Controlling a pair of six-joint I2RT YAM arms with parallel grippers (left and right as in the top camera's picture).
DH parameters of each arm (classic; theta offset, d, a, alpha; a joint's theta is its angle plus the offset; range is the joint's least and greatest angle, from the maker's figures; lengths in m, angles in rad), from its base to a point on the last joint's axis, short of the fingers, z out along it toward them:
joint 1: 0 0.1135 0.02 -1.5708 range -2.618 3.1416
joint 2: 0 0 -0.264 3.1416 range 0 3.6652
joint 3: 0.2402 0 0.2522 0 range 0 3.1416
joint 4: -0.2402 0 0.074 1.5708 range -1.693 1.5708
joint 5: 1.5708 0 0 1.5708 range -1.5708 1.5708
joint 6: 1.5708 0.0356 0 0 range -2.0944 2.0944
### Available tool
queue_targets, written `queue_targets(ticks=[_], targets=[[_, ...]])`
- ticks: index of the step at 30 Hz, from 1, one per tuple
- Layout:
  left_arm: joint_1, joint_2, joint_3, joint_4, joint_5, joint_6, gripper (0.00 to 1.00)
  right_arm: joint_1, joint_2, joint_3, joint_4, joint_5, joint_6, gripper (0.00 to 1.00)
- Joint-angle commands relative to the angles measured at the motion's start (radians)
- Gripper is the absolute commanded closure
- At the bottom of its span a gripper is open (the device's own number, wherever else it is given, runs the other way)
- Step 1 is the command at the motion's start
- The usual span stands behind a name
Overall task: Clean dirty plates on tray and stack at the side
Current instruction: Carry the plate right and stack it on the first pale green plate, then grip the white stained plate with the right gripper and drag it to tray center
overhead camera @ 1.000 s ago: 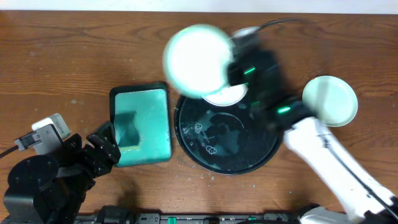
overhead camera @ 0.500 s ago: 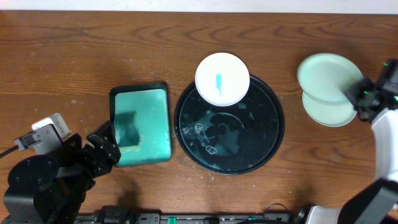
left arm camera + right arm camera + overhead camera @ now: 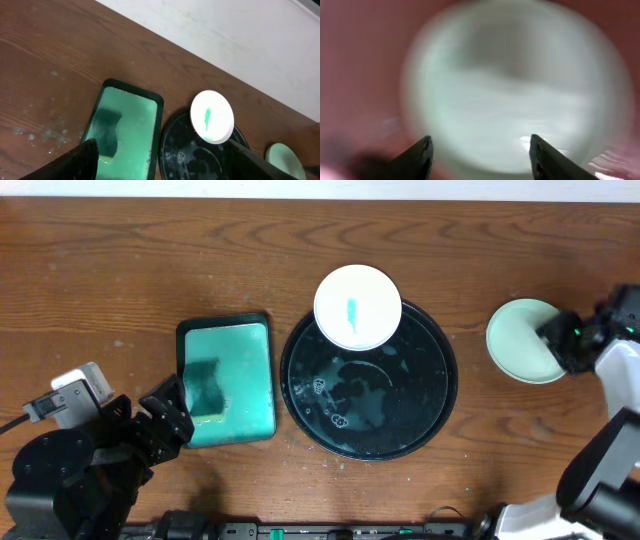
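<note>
Blk tray (image 3: 400,412) w/ 1 smeared plate (image 3: 358,306)

Over at seven o'clock, the left arm (image 3: 60,480) is all black, built of chunky rounded joints, with a small white block (image 3: 78,392) on top trailing a dark cable (image 3: 12,424). At four o'clock, the right arm (image 3: 612,420) has a white shell and a black wrist dotted with green lights (image 3: 576,332). The left claw (image 3: 161,150) and right claw (image 3: 480,145) end in dark, wedge-shaped fingers (image 3: 417,157).

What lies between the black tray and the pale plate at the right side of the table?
Nothing: only bare table separates tray and plate, per the overhead view.
</note>
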Motion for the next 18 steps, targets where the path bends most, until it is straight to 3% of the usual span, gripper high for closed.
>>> queue_targets(ticks=[1,5,8,13,15,18], targets=[[0.004,0.000,0.007,0.001,-0.002,0.007,0.21,0.141,-0.113,0.010,0.057,-0.282,-0.229,0.45],[0.004,0.000,0.007,0.001,-0.002,0.007,0.21,0.312,-0.114,0.010,0.100,-0.220,-0.336,0.50],[0.004,0.000,0.007,0.001,-0.002,0.007,0.21,0.465,-0.070,0.007,0.135,-0.035,-0.354,0.52],[0.004,0.000,0.007,0.001,-0.002,0.007,0.20,0.651,0.096,0.007,0.292,0.195,-0.354,0.47],[0.004,0.000,0.007,0.002,-0.002,0.007,0.21,0.686,0.161,0.007,0.361,0.197,-0.354,0.42],[0.004,0.000,0.007,0.001,-0.002,0.007,0.21,0.718,0.251,0.007,0.446,0.197,-0.354,0.44]])
